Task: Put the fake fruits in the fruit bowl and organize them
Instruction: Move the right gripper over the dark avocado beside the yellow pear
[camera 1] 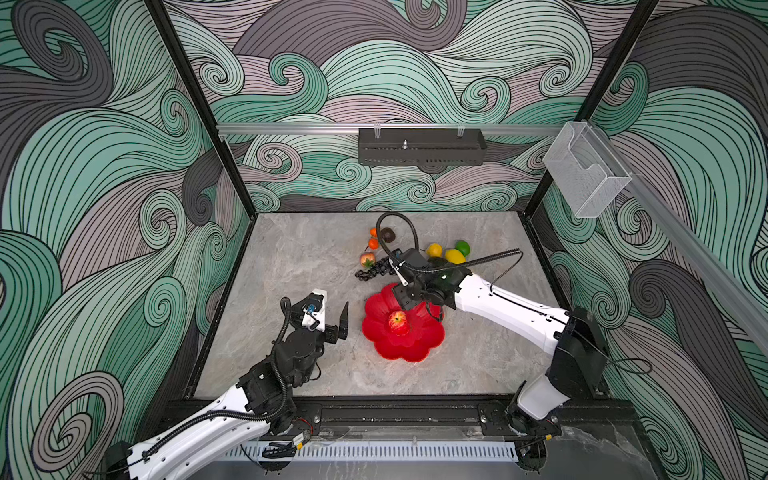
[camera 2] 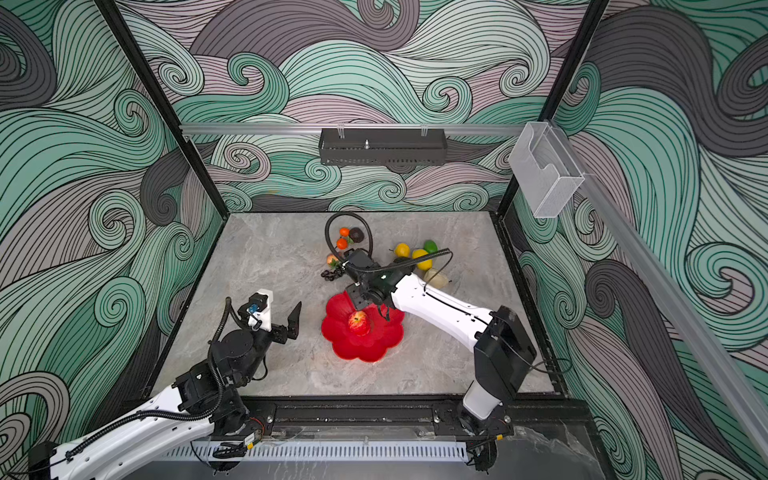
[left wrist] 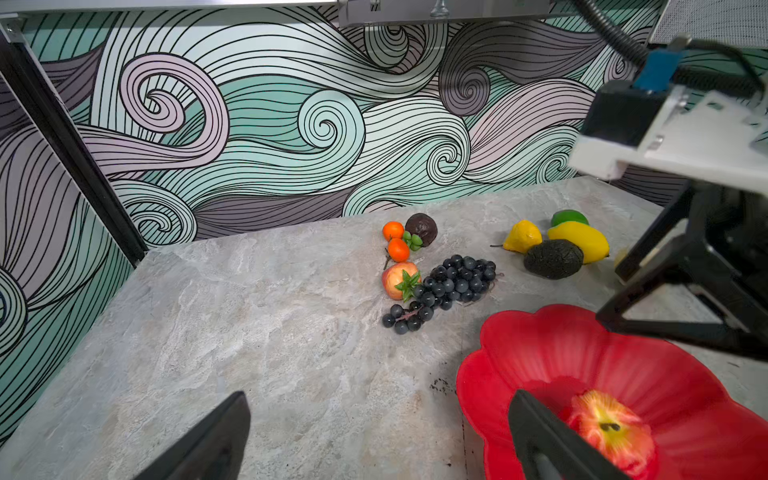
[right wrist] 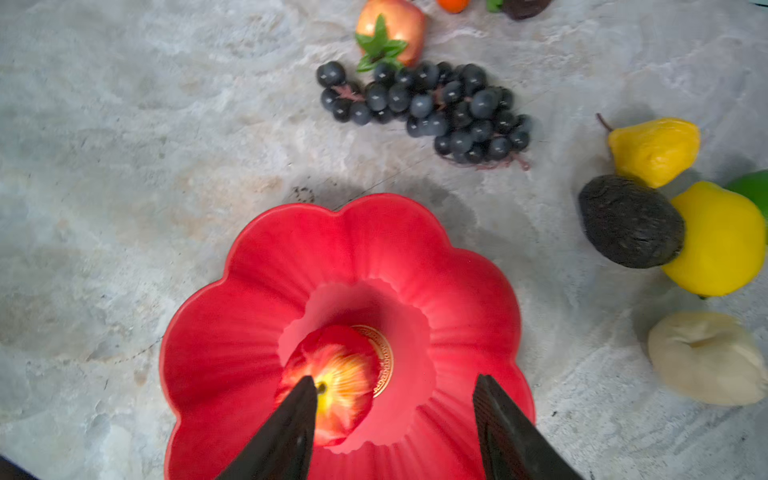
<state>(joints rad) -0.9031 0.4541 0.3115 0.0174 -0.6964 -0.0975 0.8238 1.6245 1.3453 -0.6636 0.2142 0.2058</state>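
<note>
The red flower-shaped fruit bowl (camera 1: 401, 353) (right wrist: 232, 316) sits mid-table with a red apple (camera 1: 398, 322) (right wrist: 345, 374) lying loose in its centre. My right gripper (right wrist: 392, 380) (camera 1: 405, 301) hovers open over the bowl; one finger crosses in front of the apple without gripping it. My left gripper (left wrist: 379, 395) (camera 1: 332, 316) is open and empty to the left of the bowl. Beyond the bowl lie a black grape bunch (left wrist: 446, 286), two tangerines (left wrist: 397, 249), a reddish leafy piece (left wrist: 397, 280), an avocado (right wrist: 629, 222), a lemon (right wrist: 719, 241), a yellow pear (right wrist: 656, 149), a lime (left wrist: 568, 217) and a cream pear (right wrist: 706, 357).
A dark round fruit (left wrist: 422, 228) lies by the tangerines near the back wall. Patterned walls enclose the grey stone table (camera 1: 291, 266) on three sides. A black tray (camera 1: 422, 147) and a clear bin (camera 1: 586, 170) hang above the back.
</note>
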